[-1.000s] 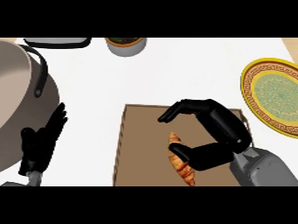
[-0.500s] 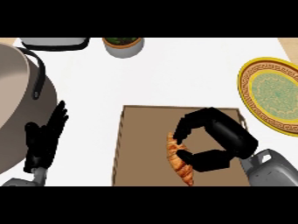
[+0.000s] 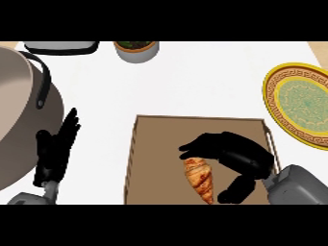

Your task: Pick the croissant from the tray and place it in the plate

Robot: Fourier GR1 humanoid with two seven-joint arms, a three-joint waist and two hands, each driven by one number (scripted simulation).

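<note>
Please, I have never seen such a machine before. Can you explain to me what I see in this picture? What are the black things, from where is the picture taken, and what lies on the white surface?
The picture is taken from the robot's head, looking steeply down at a white kitchen counter. The black things are its two hands on grey forearms, coming in from the lower edge.

The right hand is over a brown tray, with its fingers stretched out just above the top end of a croissant that lies in the tray. The croissant is not lifted yet.

The left hand rests open, fingers up, beside a large grey pot at the left.

At the right is a yellow plate with a green middle; nothing lies in it. At the top stand a small pot with a plant and a dark object, only partly seen.
</note>
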